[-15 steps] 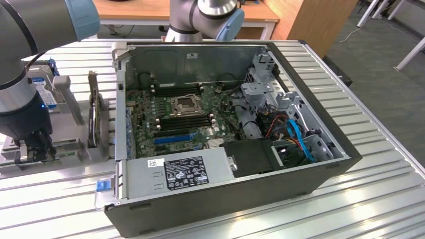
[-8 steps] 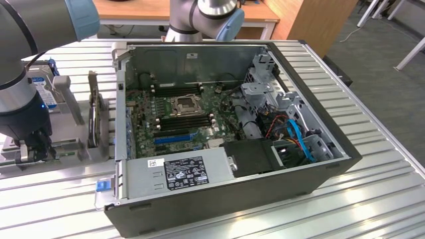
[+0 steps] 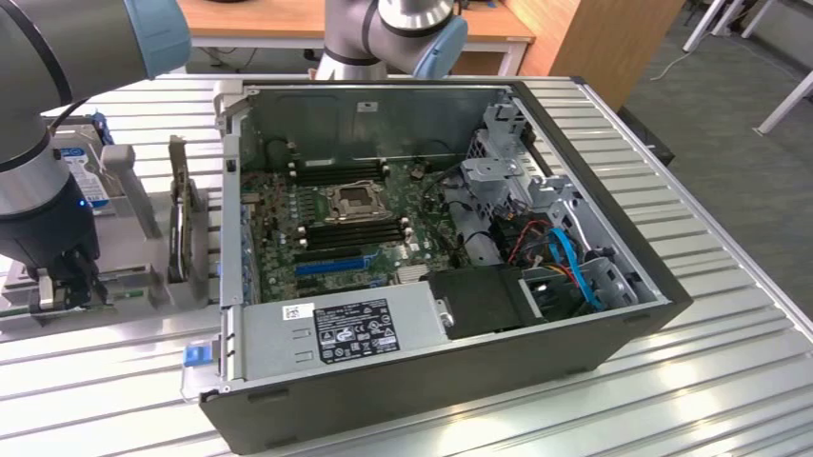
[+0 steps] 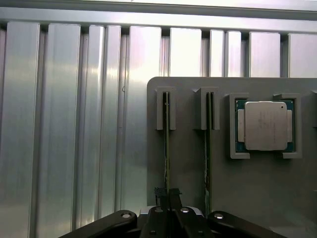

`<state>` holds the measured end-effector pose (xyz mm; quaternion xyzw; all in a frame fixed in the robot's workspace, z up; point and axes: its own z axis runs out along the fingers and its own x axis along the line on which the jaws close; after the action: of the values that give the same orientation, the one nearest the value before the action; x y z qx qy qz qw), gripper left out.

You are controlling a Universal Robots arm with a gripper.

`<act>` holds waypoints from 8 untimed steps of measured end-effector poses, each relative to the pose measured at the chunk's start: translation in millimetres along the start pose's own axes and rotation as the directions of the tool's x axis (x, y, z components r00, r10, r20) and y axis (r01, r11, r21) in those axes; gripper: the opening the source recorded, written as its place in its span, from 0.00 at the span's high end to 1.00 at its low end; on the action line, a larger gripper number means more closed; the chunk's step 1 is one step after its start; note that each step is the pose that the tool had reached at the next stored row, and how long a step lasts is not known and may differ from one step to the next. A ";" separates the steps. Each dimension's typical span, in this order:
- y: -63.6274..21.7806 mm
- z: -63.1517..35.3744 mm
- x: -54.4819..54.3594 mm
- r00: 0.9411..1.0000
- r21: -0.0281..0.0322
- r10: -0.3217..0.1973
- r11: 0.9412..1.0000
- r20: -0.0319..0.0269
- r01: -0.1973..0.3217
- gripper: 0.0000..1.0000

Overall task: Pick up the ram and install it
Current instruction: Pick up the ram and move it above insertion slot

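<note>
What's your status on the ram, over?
Gripper at holder, jaws shut on the ram. Ram upright in its slot. Second stick alongside, untouched.

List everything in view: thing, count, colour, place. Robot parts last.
table: 1, silver, ribbed, under everything
holder: 1, grey, on the table
ram sticks: 2, dark green, on edge in the holder's slots
processor chip: 1, silver, in the holder's recess
hard drive: 1, silver with blue-white label, exterior view's left
computer case: 1, black, open, on the table
motherboard: 1, green, inside the case
robot arms: 2, grey and blue, exterior view's left and top
tool: 1, black, at one ram stick's end
</note>
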<state>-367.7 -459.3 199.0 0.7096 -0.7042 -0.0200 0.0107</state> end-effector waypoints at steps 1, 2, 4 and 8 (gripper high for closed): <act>0.0 0.0 0.0 1.000 0.000 0.000 1.000 0.000 0.000 0.88; 0.0 0.0 0.0 1.000 0.000 0.000 1.000 0.000 0.000 0.88; 0.0 0.0 0.0 1.000 0.000 0.000 1.000 0.000 0.000 0.88; 0.1 -2.8 0.0 1.000 0.000 0.000 1.000 0.000 0.000 0.88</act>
<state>-367.7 -459.4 201.8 0.7096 -0.7042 -0.0200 0.0107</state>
